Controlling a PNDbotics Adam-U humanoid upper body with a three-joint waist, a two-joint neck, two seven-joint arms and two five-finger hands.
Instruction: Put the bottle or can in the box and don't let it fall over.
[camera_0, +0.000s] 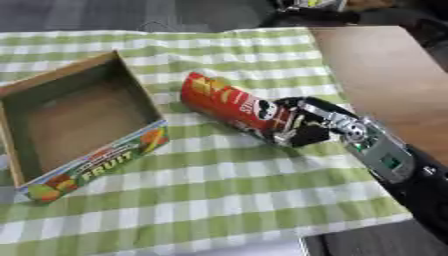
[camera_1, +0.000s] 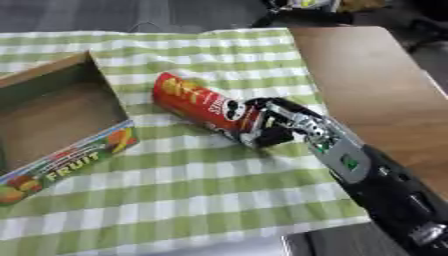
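One red can (camera_0: 229, 107) (tilted, outside the box (camera_0: 77, 122)) sits clasped in the right hand (camera_0: 308, 126).

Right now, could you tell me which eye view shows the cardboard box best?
The left eye view: the whole cardboard box shows, every wall and the printed fruit side. In the right eye view its left part is cut off by the picture's edge, though the fruit side still shows.

One red can (camera_0: 229, 107), one box (camera_0: 74, 122), one checked cloth (camera_0: 219, 200).
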